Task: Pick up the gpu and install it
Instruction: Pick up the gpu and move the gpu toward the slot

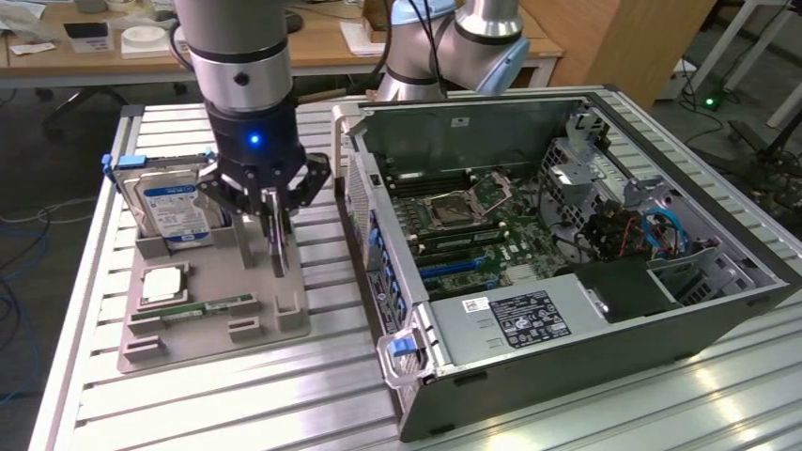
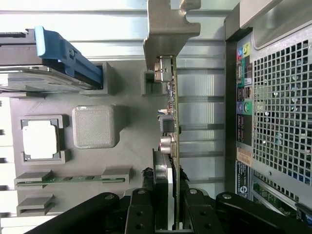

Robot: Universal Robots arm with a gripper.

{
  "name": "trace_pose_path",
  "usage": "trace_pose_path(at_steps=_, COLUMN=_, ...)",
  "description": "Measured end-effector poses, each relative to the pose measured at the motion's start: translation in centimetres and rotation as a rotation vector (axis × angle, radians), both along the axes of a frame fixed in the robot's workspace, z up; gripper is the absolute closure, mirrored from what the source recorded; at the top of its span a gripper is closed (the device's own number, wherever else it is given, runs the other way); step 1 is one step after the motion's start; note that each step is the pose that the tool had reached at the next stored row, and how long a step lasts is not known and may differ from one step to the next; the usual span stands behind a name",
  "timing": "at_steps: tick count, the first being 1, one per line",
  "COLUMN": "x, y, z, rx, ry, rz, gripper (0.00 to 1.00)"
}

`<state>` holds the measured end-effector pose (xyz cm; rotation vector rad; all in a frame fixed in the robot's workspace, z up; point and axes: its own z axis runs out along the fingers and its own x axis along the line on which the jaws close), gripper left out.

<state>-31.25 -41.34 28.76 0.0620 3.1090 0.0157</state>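
The end effector (image 1: 277, 224) is down over the grey tray (image 1: 257, 299) on the counter (image 1: 188, 404), and it has the gpu (image 1: 278, 252): jaws drawn in narrow, clamped on the thin card from both faces. The card stands on edge, upright, hanging straight below the grip with its lower end right at the tray. Whether it touches the tray or sits just clear, I cannot tell.

From the wrist, the fingers (image 2: 141, 214) flank the board on either side. The card runs away from them edge-on to its silver bracket (image 2: 168, 29) at the far end, with small components studding one face.

On the exterior view's left of the gpu, the hard drive (image 1: 176, 211) stands upright in its tray slot, blue clip at its top, near the card but apart from it. In front of the drive a square chip (image 1: 163, 282) lies flat in its pocket, and the green memory stick (image 1: 207, 307) lies in its holders next to that.

On the exterior view's right, just beside the tray, the open case (image 1: 589, 357) lies on its side with the motherboard (image 1: 470, 230) showing. The gpu is outside it, between drive and case. The wrist view puts the case's rear ports (image 2: 243, 92) and perforated grille beside the card, apart from it.
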Motion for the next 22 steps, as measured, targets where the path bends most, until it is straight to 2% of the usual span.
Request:
trace_pose_path(at_steps=2, x=-0.01, y=0.0, z=0.13, rx=-0.0043, ry=0.0002, rz=0.0, gripper=0.72)
trace_pose_path(at_steps=3, x=-0.02, y=0.01, z=0.19, rx=-0.0085, ry=0.0001, rz=0.0, gripper=0.72)
trace_pose_path(at_steps=5, x=-0.01, y=0.0, z=0.28, rx=-0.0216, ry=0.0002, rz=0.0, gripper=0.72)
trace_pose_path(at_steps=6, x=-0.01, y=0.0, z=0.3, rx=-0.0305, ry=0.0002, rz=0.0, gripper=0.72)
trace_pose_path(at_steps=7, x=-0.01, y=0.0, z=0.32, rx=-0.0414, ry=0.0001, rz=0.0, gripper=0.72)
trace_pose_path(at_steps=11, x=-0.01, y=0.0, z=0.35, rx=-0.1097, ry=0.0001, rz=0.0, gripper=0.72)
trace_pose_path(at_steps=12, x=-0.01, y=0.0, z=0.38, rx=-0.1172, ry=0.0002, rz=0.0, gripper=0.72)
trace_pose_path(at_steps=14, x=-0.01, y=0.0, z=0.43, rx=-0.127, ry=0.0002, rz=0.0, gripper=0.72)
trace_pose_path(at_steps=15, x=-0.01, y=-0.01, z=0.48, rx=-0.1301, ry=0.0003, rz=0.0, gripper=0.72)
trace_pose_path(at_steps=19, x=-0.01, y=0.0, z=0.69, rx=-0.1359, ry=0.0002, rz=0.0, gripper=0.72)
trace_pose_path(at_steps=22, x=-0.01, y=0.0, z=0.93, rx=-0.1374, ry=0.0002, rz=0.0, gripper=0.72)
